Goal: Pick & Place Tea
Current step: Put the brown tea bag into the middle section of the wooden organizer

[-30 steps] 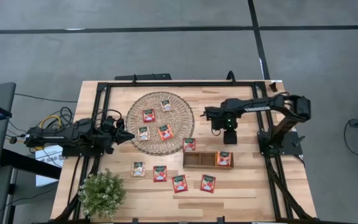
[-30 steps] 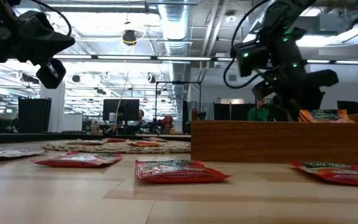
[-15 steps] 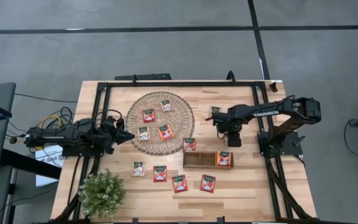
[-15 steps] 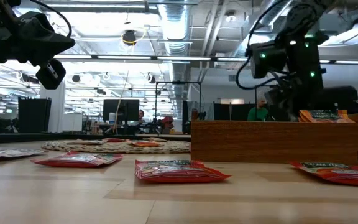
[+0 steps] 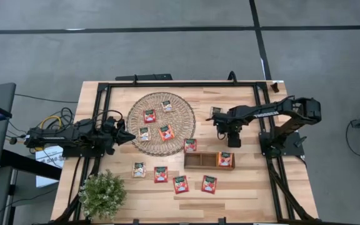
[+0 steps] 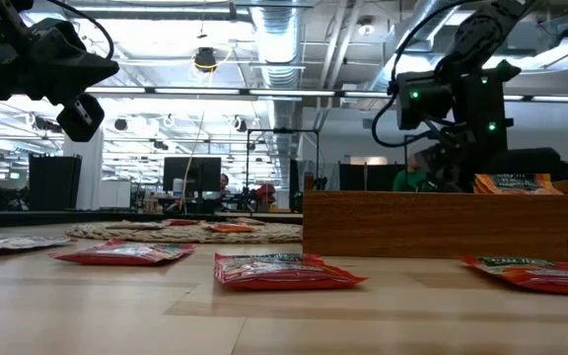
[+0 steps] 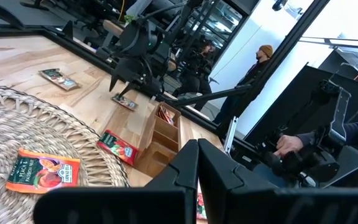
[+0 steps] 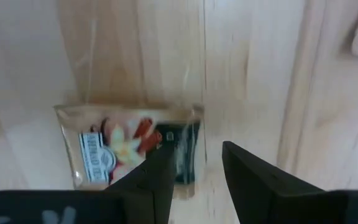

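The tea sachets lie scattered. Several sit on the round wicker mat [image 5: 161, 123], and several red ones [image 5: 180, 184] lie near the front edge. One sachet [image 5: 190, 145] is by the mat's rim, and an orange one [image 5: 225, 159] stands in the wooden tray [image 5: 200, 160]. My right gripper [image 8: 197, 174] points down, open, just above a beige-white sachet [image 8: 129, 149] that lies flat on the wood beyond the tray. One finger [image 8: 157, 183] is over that sachet's edge. In the high view the arm hides this sachet. My left gripper [image 5: 130, 136] waits shut at the mat's left rim.
Another beige sachet [image 5: 215, 111] lies on the bare wood just beyond my right gripper. A potted plant [image 5: 102, 194] stands at the near left corner. A black frame [image 5: 167, 84] runs round the table top. People sit at desks beyond the table.
My right gripper has shifted a little toward the table's right edge and sunk toward the beige-white sachet, tipping to point more steeply down. The sachets and my left arm have stayed put.
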